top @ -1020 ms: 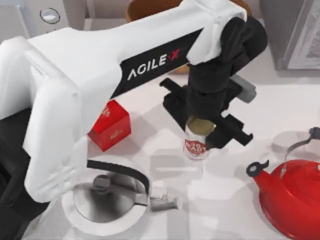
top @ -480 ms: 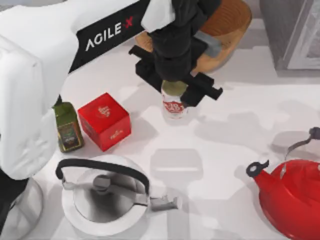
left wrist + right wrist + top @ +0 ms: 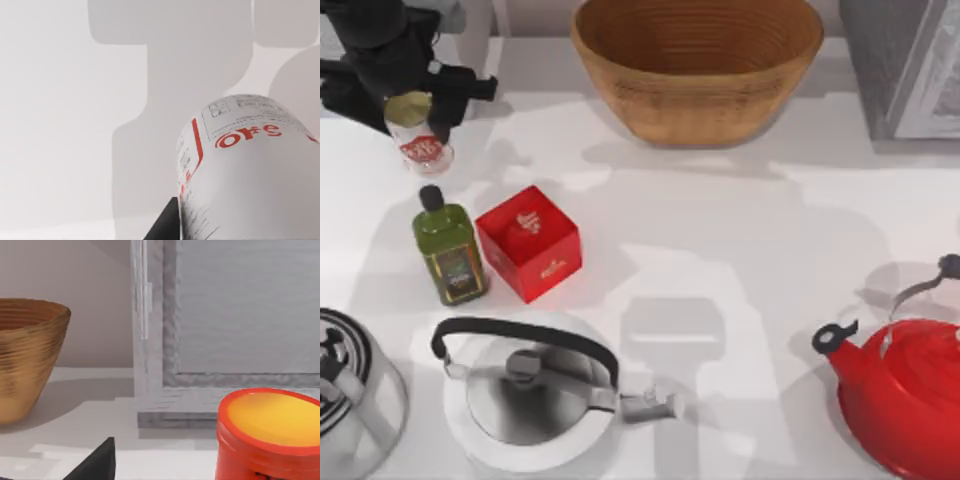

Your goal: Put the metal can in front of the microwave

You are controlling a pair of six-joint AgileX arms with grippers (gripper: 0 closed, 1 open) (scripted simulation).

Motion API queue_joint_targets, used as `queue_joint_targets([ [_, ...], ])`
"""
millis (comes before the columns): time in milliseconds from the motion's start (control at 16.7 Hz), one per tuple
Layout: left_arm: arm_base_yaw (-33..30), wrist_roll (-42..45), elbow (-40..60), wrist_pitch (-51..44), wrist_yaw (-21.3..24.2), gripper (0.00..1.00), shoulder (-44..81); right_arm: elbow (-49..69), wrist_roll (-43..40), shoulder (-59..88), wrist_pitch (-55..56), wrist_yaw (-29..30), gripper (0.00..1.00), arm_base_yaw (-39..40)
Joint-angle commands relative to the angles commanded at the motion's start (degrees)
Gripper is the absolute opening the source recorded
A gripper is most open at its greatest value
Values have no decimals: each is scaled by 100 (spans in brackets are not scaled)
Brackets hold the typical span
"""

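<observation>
The metal can (image 3: pixel 250 170) carries red letters on its white label, lower right; they look like "ore". The fine print beside them is illegible.

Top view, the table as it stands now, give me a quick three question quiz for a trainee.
1. True or false: the metal can is lying on its side.
2. Which is beside the green bottle: A) wooden bowl, B) red box, C) red kettle?
3. Fill in: the left gripper holds the ___.

Key: 1. False; it is upright. 2. B. 3. Metal can.
</observation>
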Motion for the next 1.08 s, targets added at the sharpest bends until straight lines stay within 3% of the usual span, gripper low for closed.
queue_joint_targets([
  [300,758,-89,-656,-488,156,0,-253,0,0,0,0,0,100,0],
  [1080,781,-99,-848,-358,171,0,-257,0,0,0,0,0,100,0],
])
